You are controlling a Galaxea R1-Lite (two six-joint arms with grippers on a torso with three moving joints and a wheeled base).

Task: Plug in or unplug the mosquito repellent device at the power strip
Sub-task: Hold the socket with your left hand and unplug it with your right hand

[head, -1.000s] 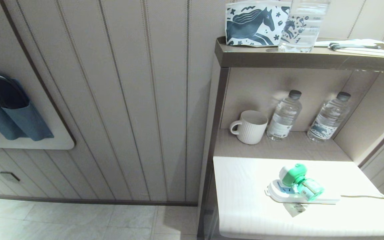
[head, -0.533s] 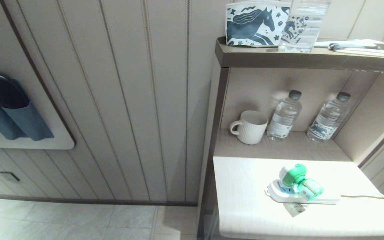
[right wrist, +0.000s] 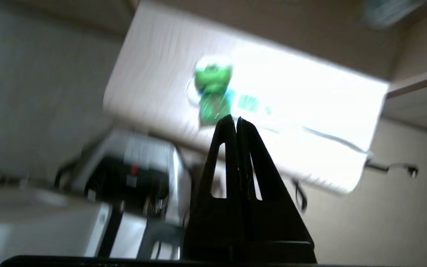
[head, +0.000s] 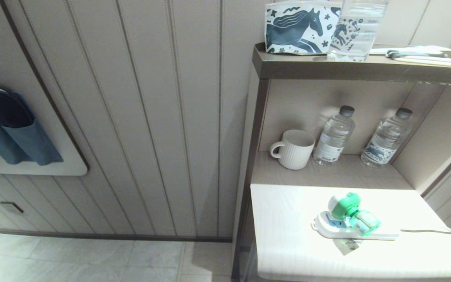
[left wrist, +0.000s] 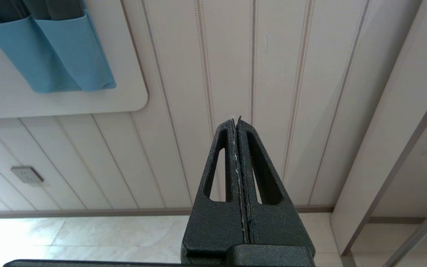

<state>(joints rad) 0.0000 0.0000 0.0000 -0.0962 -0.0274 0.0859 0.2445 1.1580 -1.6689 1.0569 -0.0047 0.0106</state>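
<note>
The mosquito repellent device, white-headed with a green centre and a green liquid bottle, sits plugged into the left end of the white power strip on the white counter. Neither arm shows in the head view. In the right wrist view my right gripper is shut and empty, held well above the counter and pointing down and forward toward the device, well short of it. My left gripper is shut and empty, parked facing the panelled wall.
On the shelf behind the counter stand a white ribbed mug and two clear water bottles. The strip's thin cord runs off the counter's right side. A horse-print bag sits on the top shelf.
Nothing has shifted in the head view; the device stays plugged in and no arm has entered that view.
</note>
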